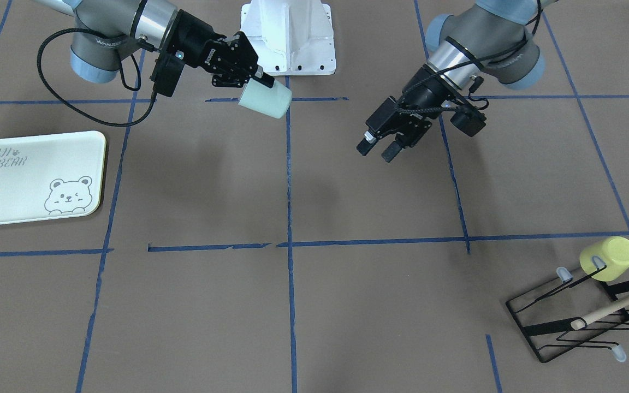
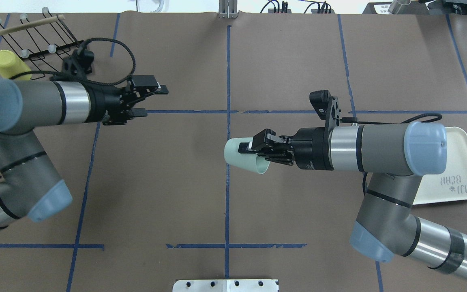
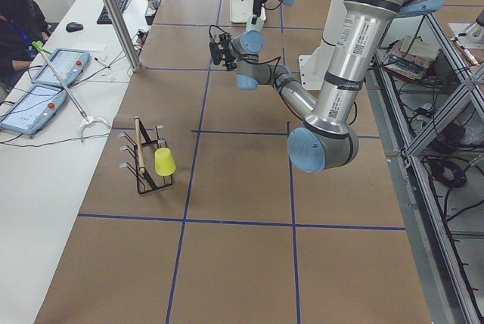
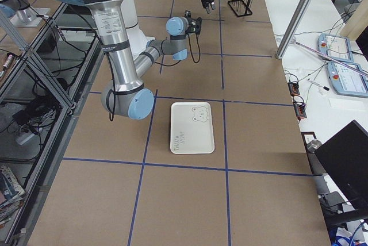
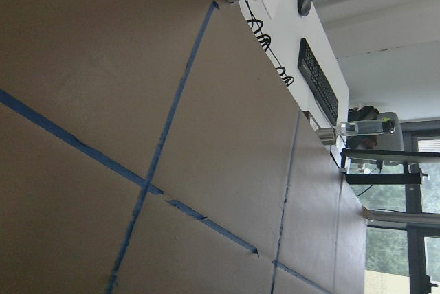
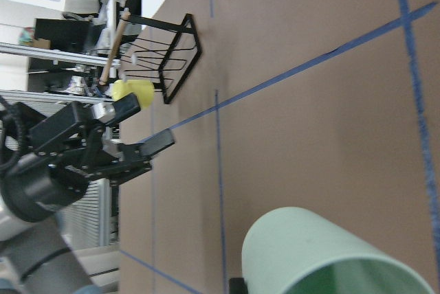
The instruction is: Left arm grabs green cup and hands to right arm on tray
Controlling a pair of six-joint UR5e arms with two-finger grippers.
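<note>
The green cup [image 2: 242, 156] is held tilted in the air above mid-table by my right gripper [image 2: 253, 152], which is shut on its rim. In the front view the cup [image 1: 266, 99] hangs from the right gripper [image 1: 260, 82], and the right wrist view shows the cup [image 6: 323, 253] close up. My left gripper [image 2: 152, 101] is open and empty, well apart from the cup; it also shows in the front view [image 1: 378, 151] and in the right wrist view [image 6: 141, 129]. The tray [image 1: 33, 177] lies empty on the table; in the overhead view the tray [image 2: 462, 170] is partly hidden by the right arm.
A yellow-green cup [image 1: 609, 257] hangs on a black wire rack [image 1: 565, 322] with a wooden rod at the table's left far corner; the cup also shows overhead [image 2: 8, 65]. The robot's white base [image 1: 288, 35] stands at the table edge. Blue tape lines cross the brown table.
</note>
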